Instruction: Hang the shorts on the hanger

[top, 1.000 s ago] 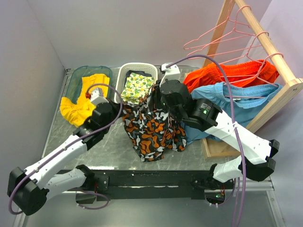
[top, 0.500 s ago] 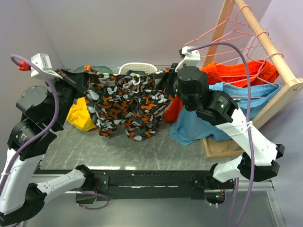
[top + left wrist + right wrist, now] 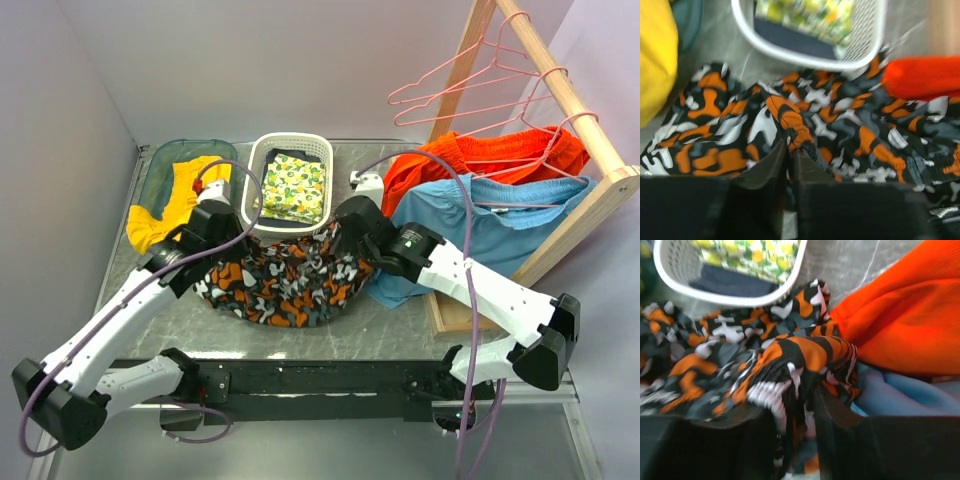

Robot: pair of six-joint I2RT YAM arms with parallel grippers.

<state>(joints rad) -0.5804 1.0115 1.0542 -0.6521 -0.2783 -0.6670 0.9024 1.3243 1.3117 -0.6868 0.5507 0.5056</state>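
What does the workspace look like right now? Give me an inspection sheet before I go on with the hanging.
Surface: grey marbled table.
Job's things: the shorts are spread between the arms; the hanger hangs empty on the wooden rack.
Clutter: white basket holding a yellow-green cloth; teal tub holding a yellow garment; orange shorts and light-blue shorts at the rack.
Grippers: left gripper and right gripper are both raised above the table, with shorts fabric at the fingers; grip unclear.
Cables: a purple cable loops over each arm.
Surroundings: plain walls; nothing else seen.
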